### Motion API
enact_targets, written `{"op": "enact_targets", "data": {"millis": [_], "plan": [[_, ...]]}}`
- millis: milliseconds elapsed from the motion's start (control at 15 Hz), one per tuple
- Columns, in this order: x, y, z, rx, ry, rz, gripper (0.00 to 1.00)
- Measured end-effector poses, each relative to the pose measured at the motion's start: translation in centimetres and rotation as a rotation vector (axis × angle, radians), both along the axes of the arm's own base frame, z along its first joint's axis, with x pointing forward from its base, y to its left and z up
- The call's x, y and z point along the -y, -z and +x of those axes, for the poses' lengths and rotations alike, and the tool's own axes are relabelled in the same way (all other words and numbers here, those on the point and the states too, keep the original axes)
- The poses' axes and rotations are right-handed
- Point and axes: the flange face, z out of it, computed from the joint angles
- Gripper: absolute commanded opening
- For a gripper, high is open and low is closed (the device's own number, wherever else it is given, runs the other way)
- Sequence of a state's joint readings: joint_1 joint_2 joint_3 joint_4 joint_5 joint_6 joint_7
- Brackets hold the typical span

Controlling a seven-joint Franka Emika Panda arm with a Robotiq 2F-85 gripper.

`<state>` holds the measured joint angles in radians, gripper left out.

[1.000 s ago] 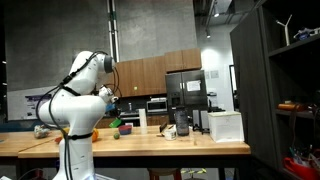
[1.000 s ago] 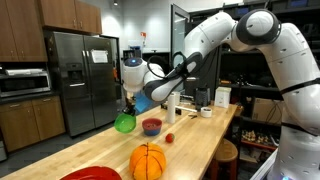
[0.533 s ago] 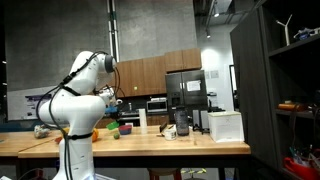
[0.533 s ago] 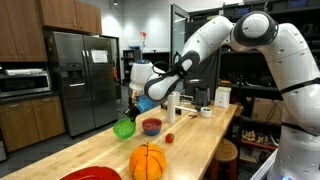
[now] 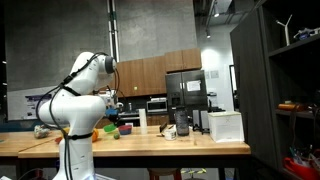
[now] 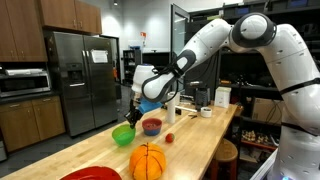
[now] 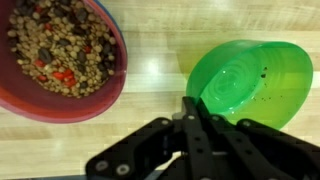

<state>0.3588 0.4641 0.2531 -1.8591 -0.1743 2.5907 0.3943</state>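
My gripper (image 7: 193, 105) is shut on the near rim of a green bowl (image 7: 250, 85), which is almost empty apart from a few dark specks. Just to the left on the wooden counter (image 7: 150, 70) stands a red bowl (image 7: 60, 50) full of mixed beans. In an exterior view the gripper (image 6: 132, 120) holds the green bowl (image 6: 123, 135) tilted, low over the counter and next to the red bowl (image 6: 151, 126). I cannot tell whether the green bowl touches the wood.
An orange ball (image 6: 147, 160) and a red plate (image 6: 95, 174) lie on the counter nearer the camera. A small red object (image 6: 169, 139) sits beside the red bowl. A white cup (image 6: 172, 108) and boxes stand further along, with a steel fridge (image 6: 80, 80) behind.
The gripper has come down toward the counter with the green bowl in it, ending lower and closer beside the red bowl.
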Motion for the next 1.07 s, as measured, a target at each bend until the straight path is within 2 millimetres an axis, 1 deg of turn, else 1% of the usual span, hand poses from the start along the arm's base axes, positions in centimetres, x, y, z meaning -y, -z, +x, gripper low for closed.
{"op": "enact_targets", "data": {"millis": [267,333,400,533,1067], "plan": [[0.0,0.9,-0.1,-0.034,-0.012,0.036,0.01],[0.0,1.1,-0.1,-0.040,-0.013,0.042,0.27],[0.0,1.2,-0.2,-0.045,-0.016,0.047,0.29],[0.0,1.5,-0.2,-0.052,-0.022,0.055,0.40],[0.0,1.2,-0.2,-0.042,-0.045,0.057,0.93]]}}
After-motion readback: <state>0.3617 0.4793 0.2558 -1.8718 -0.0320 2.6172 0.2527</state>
